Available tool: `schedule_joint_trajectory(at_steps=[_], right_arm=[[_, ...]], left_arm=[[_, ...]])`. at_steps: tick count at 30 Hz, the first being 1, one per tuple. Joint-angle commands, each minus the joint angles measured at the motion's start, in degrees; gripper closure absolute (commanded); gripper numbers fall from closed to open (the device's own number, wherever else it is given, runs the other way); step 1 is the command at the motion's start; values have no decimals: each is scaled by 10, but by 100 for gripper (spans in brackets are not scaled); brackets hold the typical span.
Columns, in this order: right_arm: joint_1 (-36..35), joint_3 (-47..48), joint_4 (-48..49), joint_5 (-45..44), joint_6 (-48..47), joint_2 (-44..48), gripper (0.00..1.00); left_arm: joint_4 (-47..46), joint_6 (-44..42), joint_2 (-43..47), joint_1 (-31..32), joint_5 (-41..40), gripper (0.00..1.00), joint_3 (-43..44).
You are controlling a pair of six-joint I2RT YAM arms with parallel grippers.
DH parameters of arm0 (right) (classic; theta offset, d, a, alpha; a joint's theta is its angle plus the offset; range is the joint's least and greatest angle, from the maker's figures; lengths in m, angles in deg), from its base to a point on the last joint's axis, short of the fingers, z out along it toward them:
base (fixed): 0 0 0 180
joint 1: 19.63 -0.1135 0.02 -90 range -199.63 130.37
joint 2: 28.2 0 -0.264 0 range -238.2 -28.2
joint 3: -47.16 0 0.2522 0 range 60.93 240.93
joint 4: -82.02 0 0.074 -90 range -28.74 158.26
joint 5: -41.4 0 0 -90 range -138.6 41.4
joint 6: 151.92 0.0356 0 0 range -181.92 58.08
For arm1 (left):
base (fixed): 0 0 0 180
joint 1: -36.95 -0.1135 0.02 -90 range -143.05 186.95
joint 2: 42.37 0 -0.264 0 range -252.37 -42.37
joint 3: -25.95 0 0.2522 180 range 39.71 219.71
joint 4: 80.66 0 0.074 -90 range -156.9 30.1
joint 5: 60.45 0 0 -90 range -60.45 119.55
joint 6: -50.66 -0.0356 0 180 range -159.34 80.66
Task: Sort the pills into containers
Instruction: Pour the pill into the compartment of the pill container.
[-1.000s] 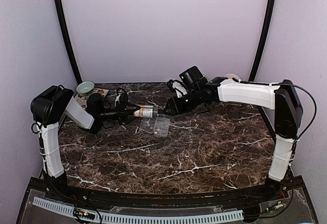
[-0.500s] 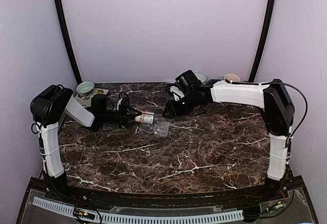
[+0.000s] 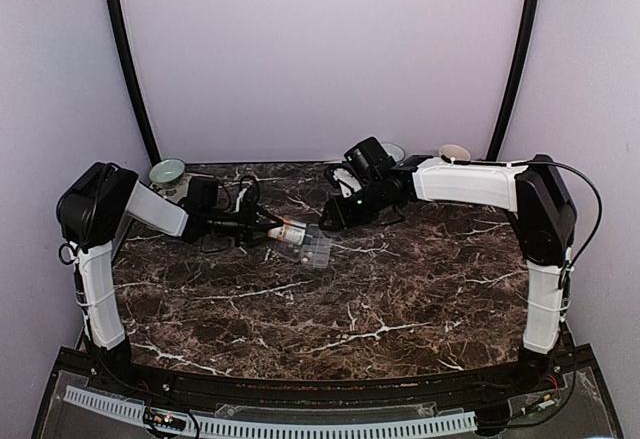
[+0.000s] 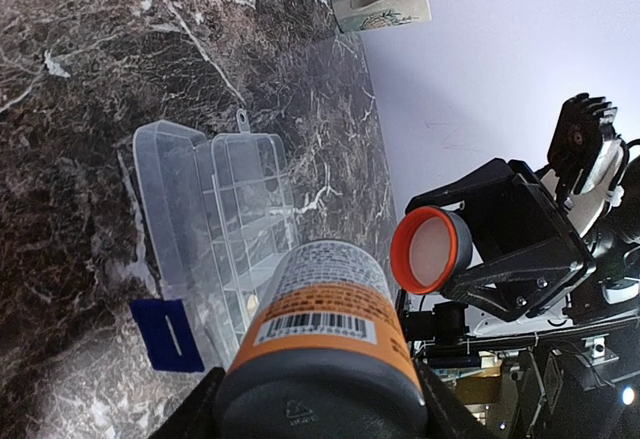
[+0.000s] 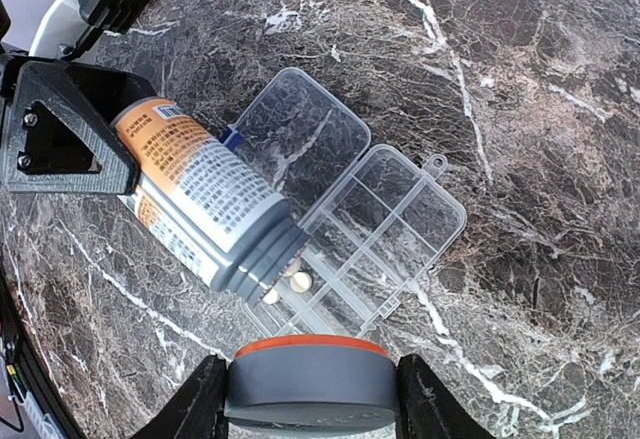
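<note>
My left gripper (image 4: pixel 318 401) is shut on the base of a white-and-orange bottle (image 4: pixel 320 324). The bottle (image 5: pixel 200 199) lies tilted, with its open grey mouth over the near end of the clear organizer box (image 5: pixel 385 229). The box's lid (image 5: pixel 300 129) is folded open. Two or three pale pills (image 5: pixel 300 281) lie in one of the containers just below the bottle's mouth. My right gripper (image 5: pixel 312 394) is shut on the grey cap (image 5: pixel 312 379), held just off that end of the box; its orange inside (image 4: pixel 432 249) faces the left wrist camera. From above, bottle (image 3: pixel 290 229) and box (image 3: pixel 313 247) sit between both grippers.
A teal bowl (image 3: pixel 167 170) stands at the back left behind the left arm. A cream mug (image 3: pixel 455 152) and another bowl (image 3: pixel 392 149) stand at the back right. A blue tag (image 4: pixel 165 334) lies at the lid's edge. Dark marble table (image 3: pixel 380 289) spreads toward the front.
The left arm has lowered a little, bringing the bottle's mouth closer to the organizer box. The right arm drew in a little early on, then stayed still with the cap.
</note>
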Motion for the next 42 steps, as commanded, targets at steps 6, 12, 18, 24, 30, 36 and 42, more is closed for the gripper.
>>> schedule_joint_trajectory(at_steps=[6, 12, 18, 24, 30, 36, 42], right_arm=[[7, 11, 9, 6, -3, -12, 65], [8, 8, 8, 7, -4, -13, 65], [9, 9, 8, 9, -4, -11, 65], [9, 7, 9, 10, -3, -9, 65], [9, 2, 9, 8, -4, -3, 65], [9, -1, 10, 7, -4, 10, 65], [9, -8, 16, 17, -3, 36, 65]], left_arm=[[102, -80, 33, 14, -12, 92, 35], [106, -85, 35, 14, -13, 92, 35], [65, -57, 36, 14, -3, 92, 29], [37, -34, 36, 14, 9, 92, 31], [14, -20, 46, 12, 10, 92, 16], [-61, 34, 53, 6, 20, 92, -7], [-192, 132, 44, -4, 35, 92, -30]])
